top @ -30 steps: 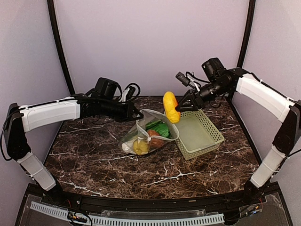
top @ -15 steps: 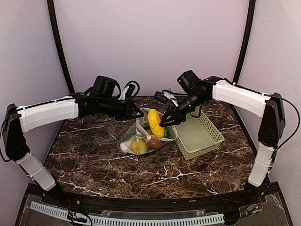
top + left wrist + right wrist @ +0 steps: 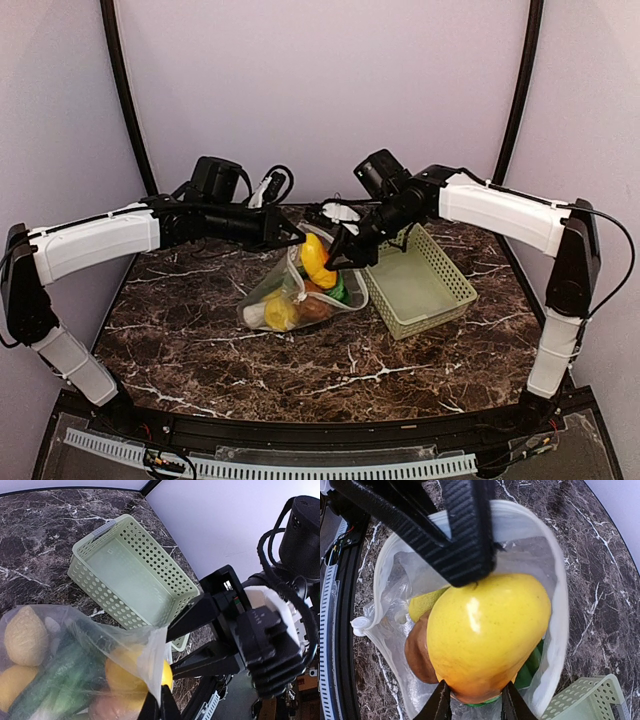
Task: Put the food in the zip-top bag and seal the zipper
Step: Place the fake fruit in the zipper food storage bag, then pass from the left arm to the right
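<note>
The zip-top bag lies on the table, its mouth held up and open. My left gripper is shut on the mouth edge, with its fingertips pinching the plastic. My right gripper is shut on a large yellow food piece, which sits in the bag's mouth. In the right wrist view the yellow piece fills the space between my fingertips. Below it lie a brown piece and a green one. The whitish zipper rims the mouth.
A light green slotted basket stands just right of the bag with nothing in it, also shown in the left wrist view. The two arms meet over the bag, and the left gripper crosses just above the yellow piece.
My right gripper carried the yellow piece from above the bag's right side leftward and down into the bag's mouth. The bag slid slightly left. The left gripper kept hold of the edge.
</note>
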### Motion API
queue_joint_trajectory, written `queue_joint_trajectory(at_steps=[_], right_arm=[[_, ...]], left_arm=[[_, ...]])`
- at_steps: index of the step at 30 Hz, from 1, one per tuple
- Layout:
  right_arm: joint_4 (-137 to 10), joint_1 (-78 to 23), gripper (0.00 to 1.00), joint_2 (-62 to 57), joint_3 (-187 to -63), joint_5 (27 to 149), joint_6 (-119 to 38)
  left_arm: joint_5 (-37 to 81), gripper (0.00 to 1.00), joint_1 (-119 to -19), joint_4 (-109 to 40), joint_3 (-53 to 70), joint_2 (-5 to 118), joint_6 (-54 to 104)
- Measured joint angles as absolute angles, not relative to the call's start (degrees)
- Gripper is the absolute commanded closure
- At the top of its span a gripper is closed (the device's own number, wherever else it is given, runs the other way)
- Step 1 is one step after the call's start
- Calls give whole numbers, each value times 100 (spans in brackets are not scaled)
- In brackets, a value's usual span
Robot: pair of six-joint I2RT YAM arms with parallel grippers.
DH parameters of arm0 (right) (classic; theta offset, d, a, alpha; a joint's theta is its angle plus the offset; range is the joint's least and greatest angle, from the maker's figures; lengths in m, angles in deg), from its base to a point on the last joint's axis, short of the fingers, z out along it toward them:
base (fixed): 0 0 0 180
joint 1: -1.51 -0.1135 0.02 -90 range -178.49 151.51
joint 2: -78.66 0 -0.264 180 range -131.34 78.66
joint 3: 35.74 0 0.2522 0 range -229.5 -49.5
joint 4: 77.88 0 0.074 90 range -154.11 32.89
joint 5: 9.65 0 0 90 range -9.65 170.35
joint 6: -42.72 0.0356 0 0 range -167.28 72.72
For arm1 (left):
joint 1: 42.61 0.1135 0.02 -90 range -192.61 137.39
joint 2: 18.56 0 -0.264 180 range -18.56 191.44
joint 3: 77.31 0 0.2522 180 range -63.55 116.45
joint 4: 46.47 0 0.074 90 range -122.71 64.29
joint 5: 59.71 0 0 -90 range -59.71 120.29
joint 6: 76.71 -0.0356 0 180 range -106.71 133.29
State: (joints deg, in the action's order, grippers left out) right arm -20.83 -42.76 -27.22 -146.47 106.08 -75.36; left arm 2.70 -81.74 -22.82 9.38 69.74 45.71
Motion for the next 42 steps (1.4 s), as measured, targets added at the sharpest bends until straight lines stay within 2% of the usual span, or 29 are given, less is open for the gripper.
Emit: queue_joint_trajectory(at_steps=[8, 13, 19, 23, 31, 42], right_arm=[[-2266, -4475, 69, -3125, -14822, 10482, -7455], [-2743, -4479, 52, -3140, -14752, 10318, -6939], [-2835, -4485, 46, -3138, -14962, 10394, -6489], [-2703, -4485, 45, -2921, -14964, 10589, -6451], [-2629, -4304, 47, -1647, -14265, 10254, -6598], [-2452, -3992, 47, -1929, -13797, 9489, -6771]], left_arm=[[176, 99, -8179, -2310, 936, 6974, 4644], [136, 99, -8177, -2426, 936, 6974, 4700], [119, 99, -8179, -2496, 918, 6974, 4700], [191, 99, -8179, -2474, 916, 6974, 4622], [257, 99, -8190, -2304, 916, 7013, 4311], [55, 99, -8190, -2164, 953, 7181, 4053]])
